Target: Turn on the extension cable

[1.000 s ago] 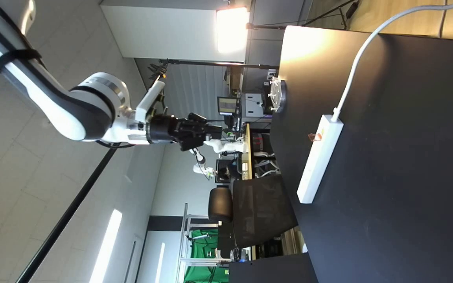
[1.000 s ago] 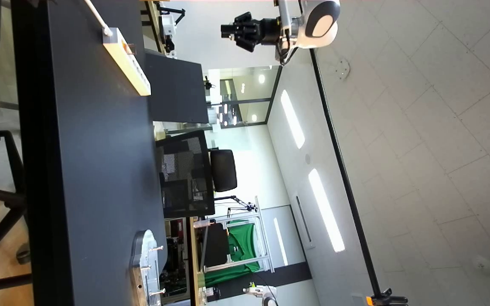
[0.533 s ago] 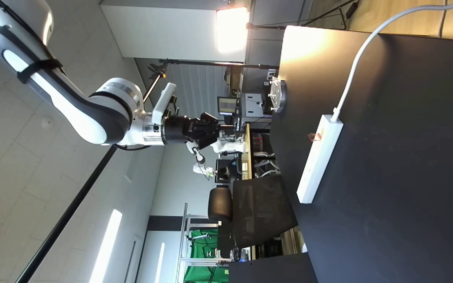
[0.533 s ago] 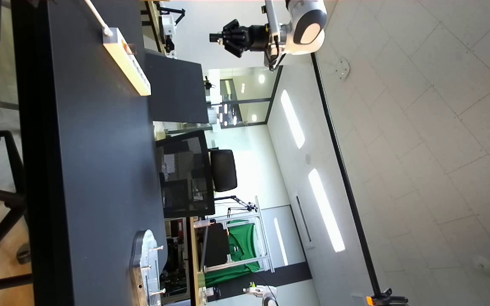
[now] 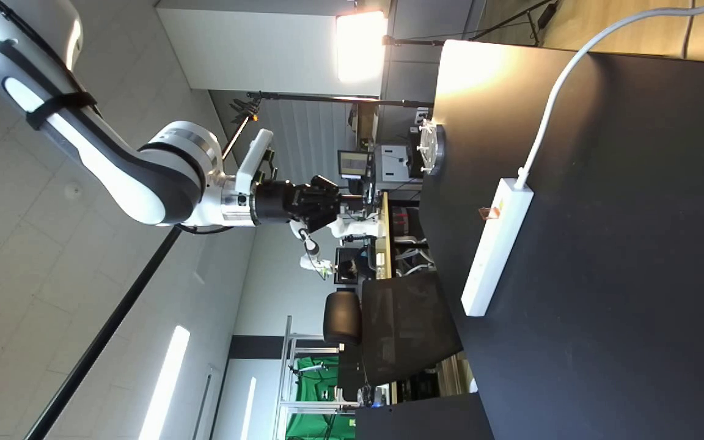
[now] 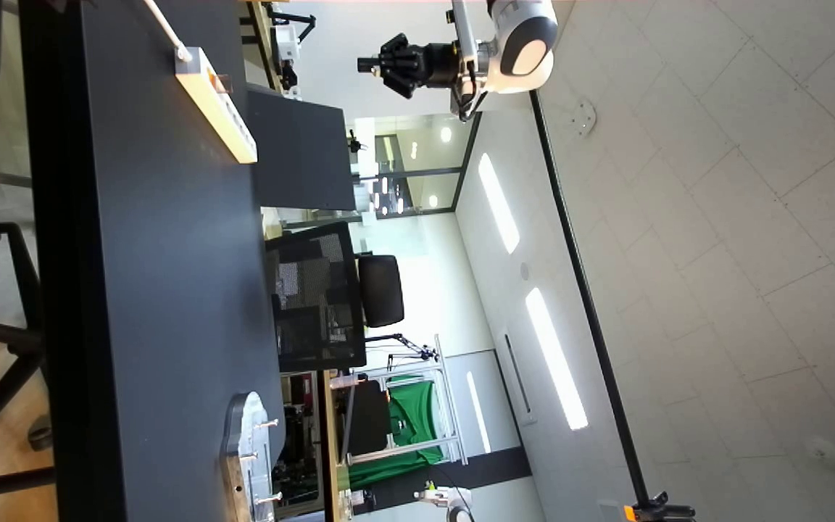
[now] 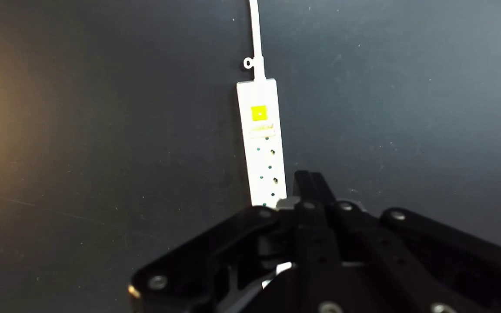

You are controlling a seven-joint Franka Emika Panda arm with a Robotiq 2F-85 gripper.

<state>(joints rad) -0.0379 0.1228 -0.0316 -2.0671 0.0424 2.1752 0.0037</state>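
The extension cable, a white power strip, lies on the black table in both exterior views (image 5: pixel 498 250) (image 6: pixel 216 112) and in the wrist view (image 7: pixel 262 152). Its white cord (image 7: pixel 256 34) leaves one end. Near that end is a bright yellow square switch (image 7: pixel 259 113); its on or off position cannot be told. A small brownish piece (image 5: pixel 489 212) sticks out there. My gripper (image 7: pixel 308 172) is shut and empty, its fingertips together. It hangs well above the table in both exterior views (image 5: pixel 361 198) (image 6: pixel 368 64), apart from the strip. It hides the strip's far end in the wrist view.
Both exterior views are turned on their side. A clear plate with metal pegs (image 6: pixel 254 449) stands on the black table (image 6: pixel 185 312), far from the strip. Chairs (image 6: pixel 316 297) stand beyond the table edge. The cord (image 5: pixel 550 104) runs over the table's edge.
Between one second and half a second ago my gripper came down a little toward the table. Since then it has stayed still. The strip has not moved.
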